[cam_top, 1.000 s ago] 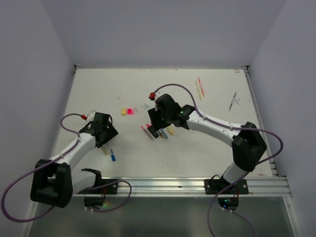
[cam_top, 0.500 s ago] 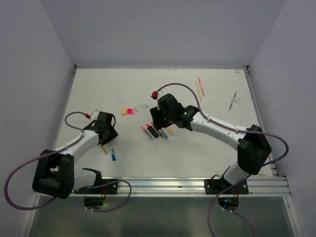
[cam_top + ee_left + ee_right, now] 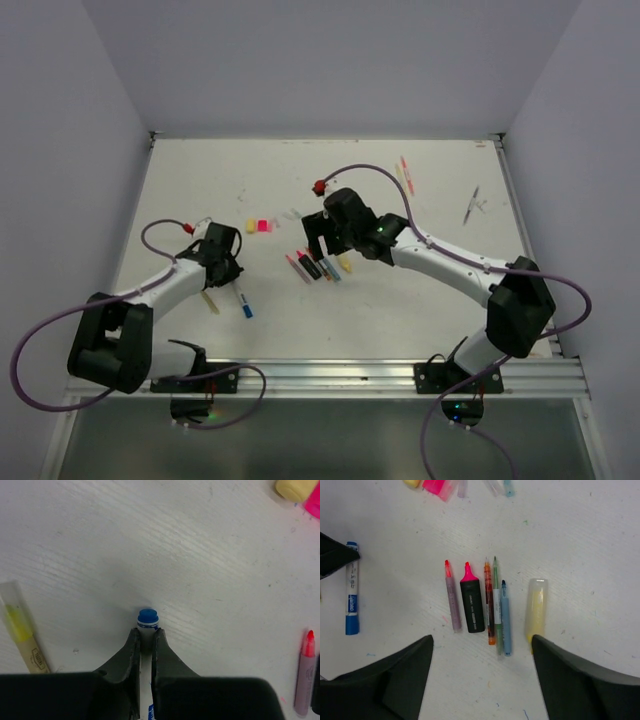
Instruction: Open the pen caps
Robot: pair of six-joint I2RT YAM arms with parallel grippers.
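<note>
Leftward in the overhead view, the left gripper has swung up and to the right since the earlier frame. Its jaws have gone from spread to clenched on the white marker, which has shifted right with it. The right gripper has spread wider.

The left wrist view shows the clenched jaws pinching the marker's barrel just below its small blue butt end. The blue cap sits at the opposite end, at the lower left of the right wrist view, lying on the table.

The right gripper is released, holding nothing, and hovers over the row of uncapped pens at frame centre. Loose caps lie along the upper edge.

The marker looks light, stiff and smooth, with a push-fit cap. Since it is held far from the cap, it may swivel. The second hold belongs on the cap itself, with a straight pull along the barrel.
</note>
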